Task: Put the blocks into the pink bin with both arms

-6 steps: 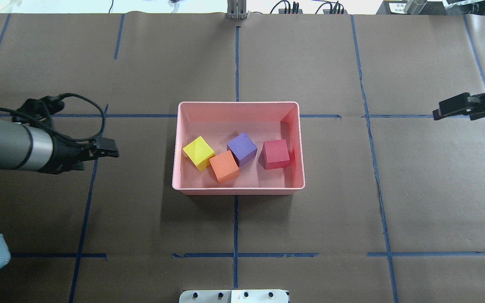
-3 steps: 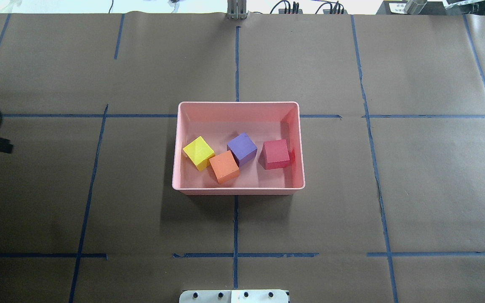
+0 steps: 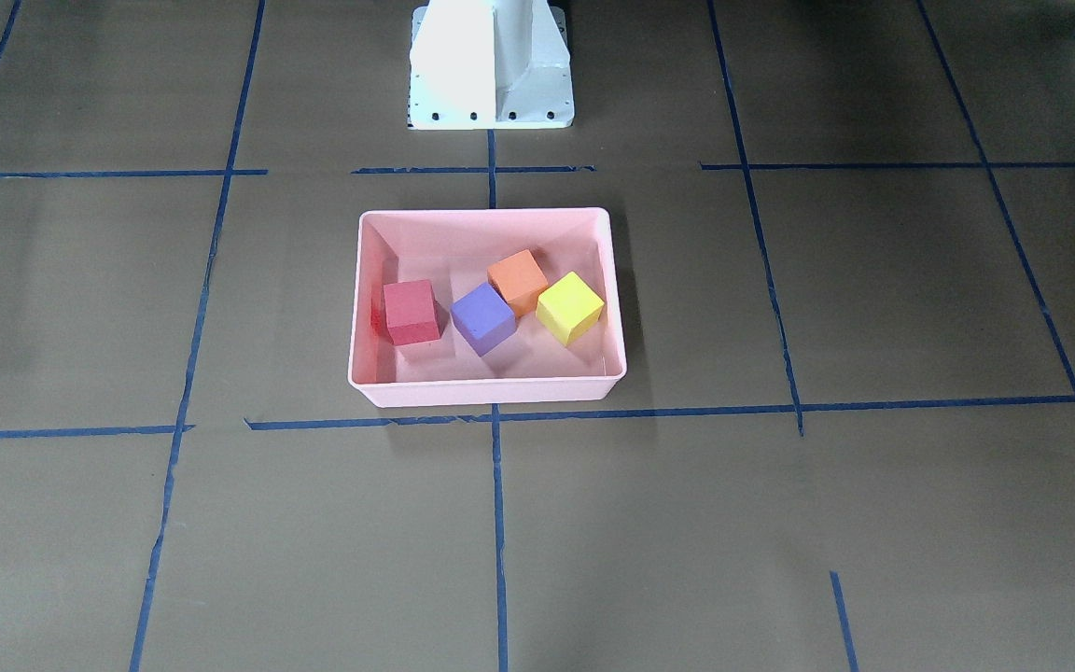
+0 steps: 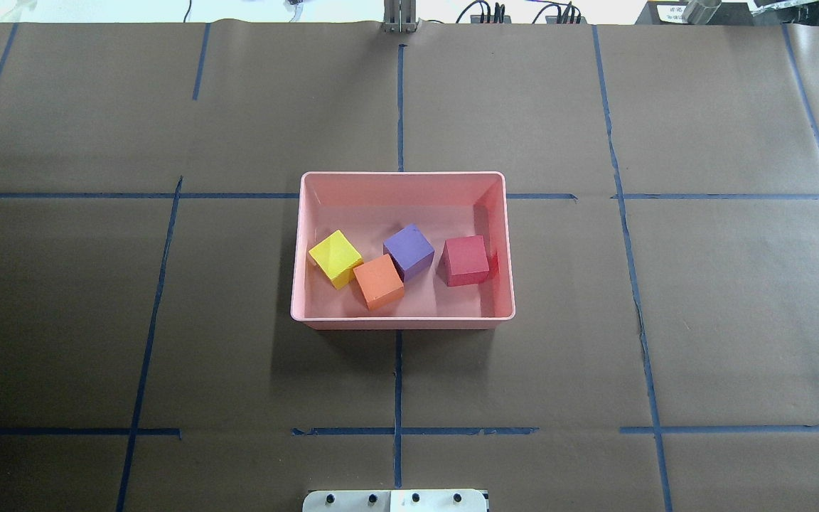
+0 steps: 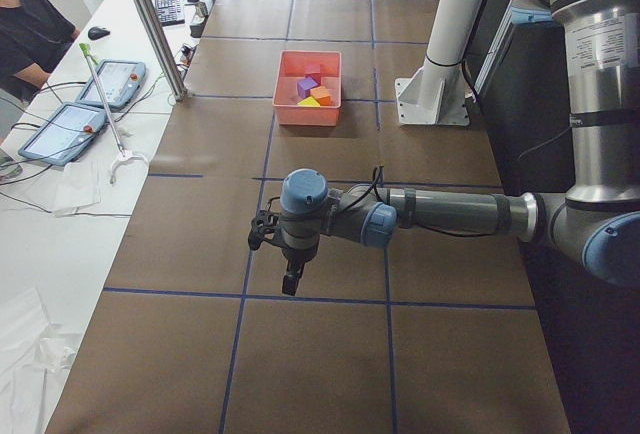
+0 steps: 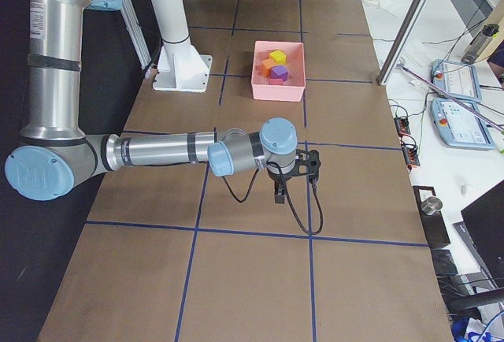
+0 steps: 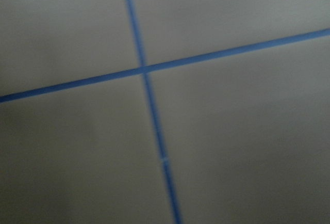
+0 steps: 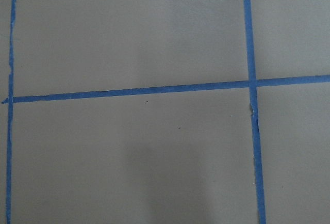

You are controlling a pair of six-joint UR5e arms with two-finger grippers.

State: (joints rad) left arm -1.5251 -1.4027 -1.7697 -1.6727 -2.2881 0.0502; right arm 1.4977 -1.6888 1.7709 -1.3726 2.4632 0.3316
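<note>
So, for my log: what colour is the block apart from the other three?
Red block, clearest overhead.

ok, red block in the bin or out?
In: the red block rests on the floor of the bin, inside its rim, by one end wall.

arms [image 5: 450, 212]: silver tubes | blue joint caps [image 5: 303, 191] | white pedestal [image 3: 491, 61]

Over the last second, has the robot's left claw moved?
Yes. The left claw pulled away from the pink bin, out past the overhead view's left edge; the bin stayed put.
</note>
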